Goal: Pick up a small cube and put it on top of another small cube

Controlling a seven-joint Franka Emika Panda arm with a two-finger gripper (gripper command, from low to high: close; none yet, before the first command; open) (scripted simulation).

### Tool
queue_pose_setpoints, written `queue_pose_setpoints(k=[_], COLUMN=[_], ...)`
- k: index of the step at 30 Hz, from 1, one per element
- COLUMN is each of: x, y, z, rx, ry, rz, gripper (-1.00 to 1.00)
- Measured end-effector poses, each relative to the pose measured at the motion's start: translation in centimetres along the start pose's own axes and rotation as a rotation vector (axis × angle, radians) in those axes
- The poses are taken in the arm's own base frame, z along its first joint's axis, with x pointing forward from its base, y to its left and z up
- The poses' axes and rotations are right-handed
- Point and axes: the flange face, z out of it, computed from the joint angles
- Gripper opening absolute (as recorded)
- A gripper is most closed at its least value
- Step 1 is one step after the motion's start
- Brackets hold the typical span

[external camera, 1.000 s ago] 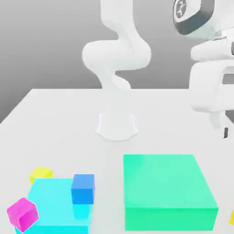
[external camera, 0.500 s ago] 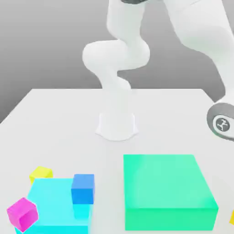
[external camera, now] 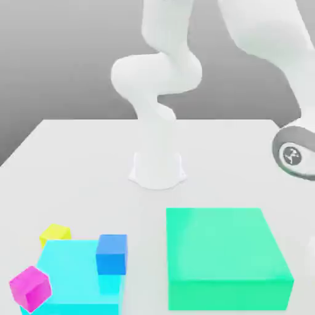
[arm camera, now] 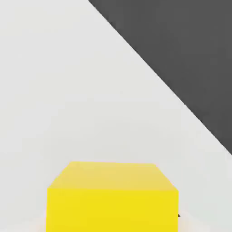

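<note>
White table (external camera: 80, 166): large green block (external camera: 224, 252), flat cyan block (external camera: 74, 267) carrying small blue cube (external camera: 112, 253); yellow cube (external camera: 55, 234) just behind, magenta cube (external camera: 29, 288) at near corner. Hand view: yellow cube (arm camera: 113, 197) held between the fingers above table. Arm (external camera: 271, 55) bent low, exterior view's right.

The cyan block (external camera: 74, 274) is cut off by the exterior view's lower edge, with the magenta cube (external camera: 29, 288) covering its near corner. In the hand view, the yellow cube (arm camera: 112, 197) is cropped at the frame's edge.
</note>
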Motion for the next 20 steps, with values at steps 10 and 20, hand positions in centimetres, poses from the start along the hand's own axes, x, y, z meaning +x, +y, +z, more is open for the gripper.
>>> queue_pose_setpoints(k=[10, 20], x=[1.7, -0.9], y=[29.4, 33.1], z=[-6.6, -2.2], rx=[-0.003, 0.030], ry=[-0.018, -0.031], rz=[0.738, 0.876], gripper=[-1.00, 1.00])
